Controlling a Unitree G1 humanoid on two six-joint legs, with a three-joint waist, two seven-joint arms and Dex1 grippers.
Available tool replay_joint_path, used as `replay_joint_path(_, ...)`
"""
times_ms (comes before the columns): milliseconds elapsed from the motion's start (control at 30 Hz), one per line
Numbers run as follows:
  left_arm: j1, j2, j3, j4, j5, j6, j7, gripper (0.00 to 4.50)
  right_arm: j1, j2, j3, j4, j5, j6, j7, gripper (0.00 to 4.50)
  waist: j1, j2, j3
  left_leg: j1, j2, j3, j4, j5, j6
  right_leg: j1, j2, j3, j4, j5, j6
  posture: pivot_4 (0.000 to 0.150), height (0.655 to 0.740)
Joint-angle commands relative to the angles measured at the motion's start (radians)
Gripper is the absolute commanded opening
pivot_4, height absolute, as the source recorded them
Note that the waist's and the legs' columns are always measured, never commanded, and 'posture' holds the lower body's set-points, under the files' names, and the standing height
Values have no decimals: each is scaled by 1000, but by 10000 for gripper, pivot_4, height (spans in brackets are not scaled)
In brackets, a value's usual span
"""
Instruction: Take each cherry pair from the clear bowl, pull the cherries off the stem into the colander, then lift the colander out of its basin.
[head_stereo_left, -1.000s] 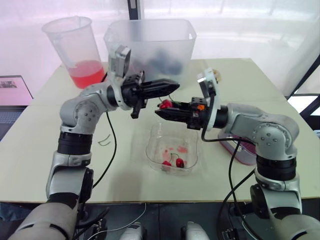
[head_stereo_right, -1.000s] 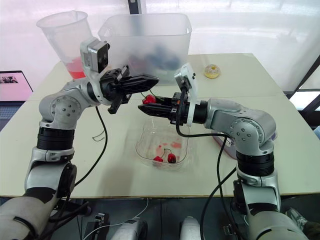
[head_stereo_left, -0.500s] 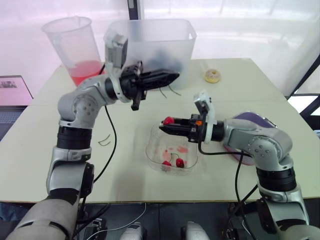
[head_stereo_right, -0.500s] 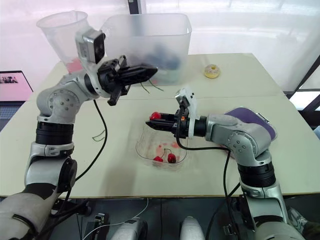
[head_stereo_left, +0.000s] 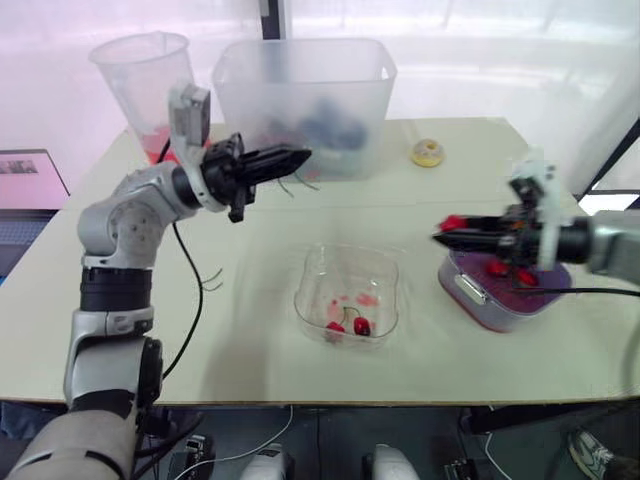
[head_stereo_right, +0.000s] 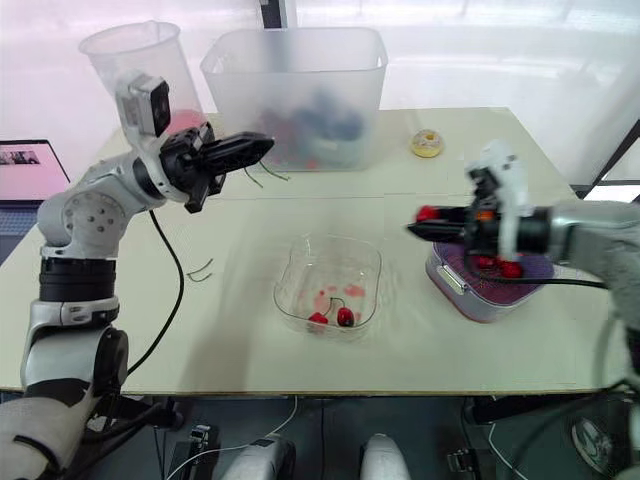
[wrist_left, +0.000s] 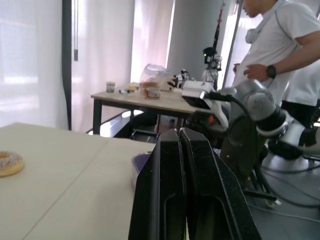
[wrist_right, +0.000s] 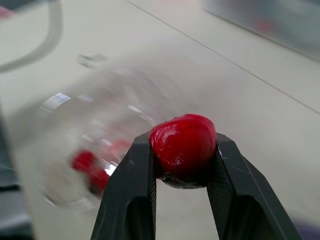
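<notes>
A round red cherry (wrist_right: 184, 145) gripped by the right claw (head_stereo_left: 445, 232) should be dropped into the purple plastic colander (head_stereo_left: 500, 315); a thin green stem (head_stereo_left: 305, 183) is pinched by the left claw (head_stereo_left: 300, 155).

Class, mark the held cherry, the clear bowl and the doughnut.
cherry (wrist_right: 184, 145): right wrist view, middle of its front face.
clear bowl (head_stereo_left: 345, 248): left eye view, far rim.
doughnut (head_stereo_left: 427, 152): left eye view, its top.

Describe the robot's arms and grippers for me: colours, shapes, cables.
The left arm is silver-grey with rounded joints and black bands; the right arm is grey too. The left gripper and right gripper each have two tapered black fingers, behind them a pale boxy camera. A black cable hangs along the left arm.
</notes>
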Motion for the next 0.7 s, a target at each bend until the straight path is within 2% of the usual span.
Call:
replay_joint_path(33, 8, 33, 15, -38, 19, -21, 7, 0, 38, -109, 69, 107, -193, -143, 34, 8827, -2, 0, 0, 0, 0, 1, 0, 0, 0, -1, 0, 0, 0, 0, 0, 1500, 7400)
replay_joint_path(233, 56, 54, 23, -71, 20, -22, 16, 0, 27, -96, 190, 209, -322, -252, 99, 8827, -16, 1, 0, 0, 1, 2, -1, 0, 0, -2, 1, 1, 0, 0, 0, 1500, 7400)
replay_joint_path(433, 158, 76, 68, -106, 12, -8, 81, 0, 15, -56, 217, 193, -310, -219, 177, 8827, -16, 1, 0, 0, 2, 0, -1, 0, 0, -1, 1, 1, 0, 0, 0, 1500, 7400)
replay_joint_path(500, 186, 82, 85, -117, 7, -11, 100, 0, 6, -59, 232, 215, -339, -239, 196, 18735, -12, 1, 0, 0, 2, -1, -1, 0, 0, -1, 0, 1, 0, 0, 0, 1500, 7400)
replay_joint_path(567, 202, 88, 96, -132, -2, -8, 110, 0, -5, -63, 240, 221, -355, -242, 210, 26276, -3, 1, 0, 0, 2, -1, -1, 0, 0, -1, 0, 1, 0, 0, 0, 1500, 7400)
replay_joint_path(667, 230, 100, 111, -156, -12, 1, 127, 0, -30, -63, 244, 225, -364, -234, 236, 41038, 2, 1, 0, 0, 1, -2, -1, 0, 0, -1, 0, 1, 0, 0, 0, 1500, 7400)
replay_joint_path(700, 237, 104, 117, -161, -13, 2, 137, 0, -37, -63, 246, 229, -370, -237, 242, 44509, 2, 1, 0, 0, 1, -2, -1, 0, 0, -1, 0, 1, 0, 0, 0, 1500, 7400)
